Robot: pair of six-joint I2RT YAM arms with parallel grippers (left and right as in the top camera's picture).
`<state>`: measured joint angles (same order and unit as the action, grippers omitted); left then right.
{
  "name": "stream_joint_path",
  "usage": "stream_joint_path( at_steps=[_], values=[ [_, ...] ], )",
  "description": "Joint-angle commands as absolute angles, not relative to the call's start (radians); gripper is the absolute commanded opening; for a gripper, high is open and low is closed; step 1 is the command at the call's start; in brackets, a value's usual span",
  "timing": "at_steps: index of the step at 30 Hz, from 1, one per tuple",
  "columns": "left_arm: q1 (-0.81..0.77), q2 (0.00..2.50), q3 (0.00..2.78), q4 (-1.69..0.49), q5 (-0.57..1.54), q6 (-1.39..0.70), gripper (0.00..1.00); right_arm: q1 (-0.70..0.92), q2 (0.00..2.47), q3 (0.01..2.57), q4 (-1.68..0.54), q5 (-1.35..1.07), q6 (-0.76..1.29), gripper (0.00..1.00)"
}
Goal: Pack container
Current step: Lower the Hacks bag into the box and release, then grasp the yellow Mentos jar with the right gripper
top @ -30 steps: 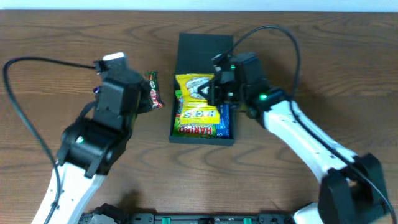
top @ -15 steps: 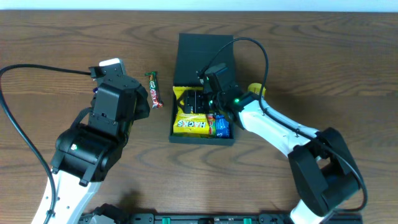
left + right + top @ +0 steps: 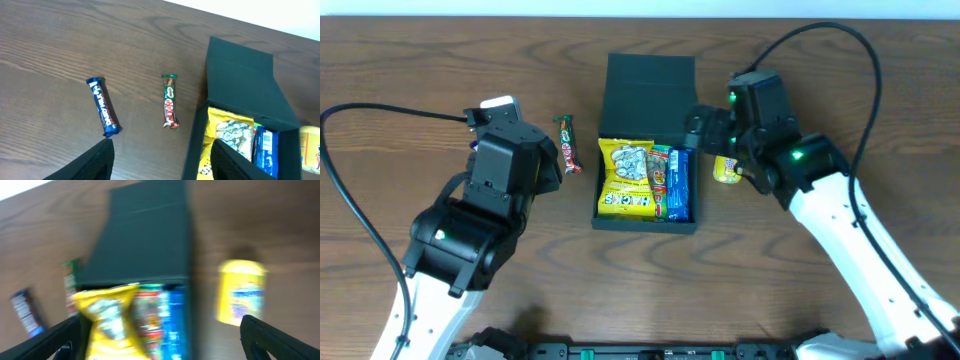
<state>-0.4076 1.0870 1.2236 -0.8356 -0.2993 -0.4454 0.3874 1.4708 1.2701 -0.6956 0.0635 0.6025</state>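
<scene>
Packing looks about half done. The container (image 3: 645,226) has its lid (image 3: 650,78) flipped open and lying back. Inside it are a big yellow bag (image 3: 625,180) and some blue and red packets (image 3: 672,182), side by side.

Three snacks are not in yet. A small yellow packet (image 3: 726,168) lies just beside the container's right wall. A green and red bar (image 3: 170,101) lies near its left wall, and a blue bar (image 3: 103,106) lies farther out on that same side.

The right gripper (image 3: 705,128) hangs by the container's right side, close to the small yellow packet. Its fingers are spread wide and hold nothing, though its own camera view is blurry. The left gripper (image 3: 161,155) is out to the container's left, also spread wide and empty.

I think the yellow packet comes next. The right gripper must go down over it, pinch it, lift it, and drop it on top of the snacks, as little room is left.
</scene>
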Motion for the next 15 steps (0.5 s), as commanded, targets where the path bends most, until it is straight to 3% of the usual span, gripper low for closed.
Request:
stream_joint_path(
  at_steps=[1, 13, 14, 15],
  values=[
    [-0.403, 1.105, 1.238, -0.837, -0.313, -0.45, 0.63, 0.344, 1.563, 1.236, -0.721, 0.179, 0.665, 0.99],
    [-0.403, 1.113, 1.238, -0.836, -0.313, -0.45, 0.64, 0.274, 1.88, 1.236, -0.694, 0.138, 0.71, 0.99],
    [-0.403, 1.113, 1.238, -0.836, -0.313, -0.45, 0.64, 0.274, 1.885, 1.236, -0.687, 0.138, 0.709, 0.97],
    [-0.403, 1.113, 1.238, -0.836, -0.313, -0.45, 0.64, 0.273, 1.889, 1.236, -0.679, 0.138, 0.709, 0.88]
  ],
)
